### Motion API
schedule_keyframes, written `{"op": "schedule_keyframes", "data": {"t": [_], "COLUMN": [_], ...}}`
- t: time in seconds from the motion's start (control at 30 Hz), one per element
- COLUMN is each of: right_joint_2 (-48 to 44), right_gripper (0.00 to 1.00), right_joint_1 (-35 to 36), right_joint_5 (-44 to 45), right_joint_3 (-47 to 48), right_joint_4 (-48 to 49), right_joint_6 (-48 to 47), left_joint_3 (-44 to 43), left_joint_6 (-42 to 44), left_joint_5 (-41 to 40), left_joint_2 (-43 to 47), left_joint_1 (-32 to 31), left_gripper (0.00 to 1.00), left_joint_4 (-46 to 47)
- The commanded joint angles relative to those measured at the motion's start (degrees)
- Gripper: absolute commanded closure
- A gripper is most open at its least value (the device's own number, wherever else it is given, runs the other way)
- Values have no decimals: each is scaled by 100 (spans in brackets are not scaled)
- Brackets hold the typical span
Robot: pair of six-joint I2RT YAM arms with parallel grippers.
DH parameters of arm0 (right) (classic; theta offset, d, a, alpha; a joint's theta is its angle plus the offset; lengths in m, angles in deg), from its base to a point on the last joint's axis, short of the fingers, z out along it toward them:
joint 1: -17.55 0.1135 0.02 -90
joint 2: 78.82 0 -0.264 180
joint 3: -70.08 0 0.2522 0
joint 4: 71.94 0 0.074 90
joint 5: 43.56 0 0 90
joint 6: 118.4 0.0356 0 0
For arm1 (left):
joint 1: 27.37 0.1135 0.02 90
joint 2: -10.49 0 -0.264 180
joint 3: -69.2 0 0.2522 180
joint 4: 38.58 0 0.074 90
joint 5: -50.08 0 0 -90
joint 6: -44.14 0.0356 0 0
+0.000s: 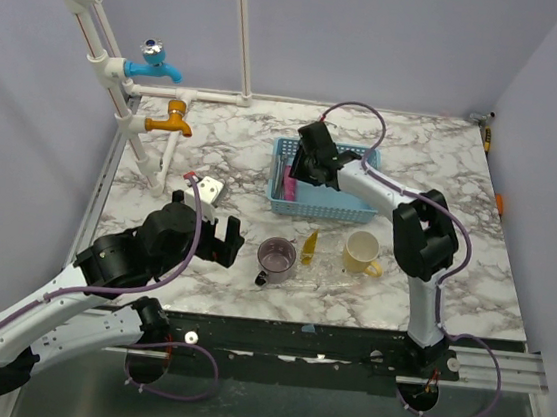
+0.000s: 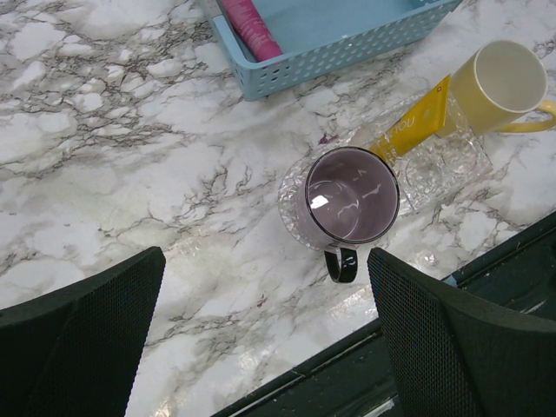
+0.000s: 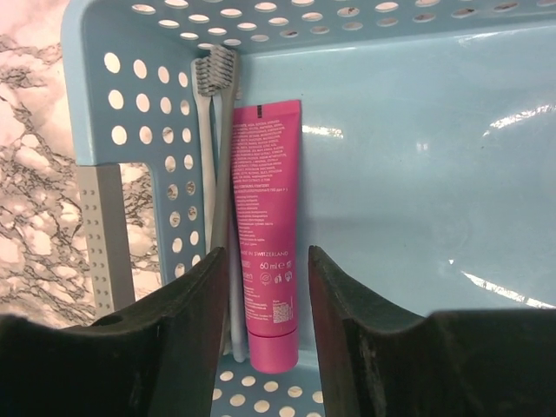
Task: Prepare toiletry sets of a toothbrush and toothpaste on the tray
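The right gripper hangs part-open, empty; the pink toothpaste lies flat below, between its fingers, beside the toothbrushes in the basket; likely light, soft, slippery; pinch across its width.

Two toothpaste tubes, two toothbrushes, two cups
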Motion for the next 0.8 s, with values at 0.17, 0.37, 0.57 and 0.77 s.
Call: {"op": "schedule_keyframes", "data": {"t": [0.17, 0.37, 0.57, 0.77], "right_joint_2": [294, 452, 598, 712], "right_gripper": [54, 54, 53, 53], "right_joint_1": [-11, -11, -11, -6], "right_joint_5": [-239, -408, -479, -495], "right_joint_3": [-171, -160, -148, -149], "right_joint_4": [85, 140, 146, 148], "right_joint_6": [110, 127, 123, 117], "left_joint_3": [31, 32, 31, 31], "left_joint_6": [66, 68, 75, 76], "left_joint_5": [-140, -150, -167, -175], "left_joint_2": [-27, -32, -45, -49], "left_joint_1": [34, 38, 43, 43], "left_gripper": [1, 1, 1, 1], "left_joint_4": [29, 30, 25, 24]}}
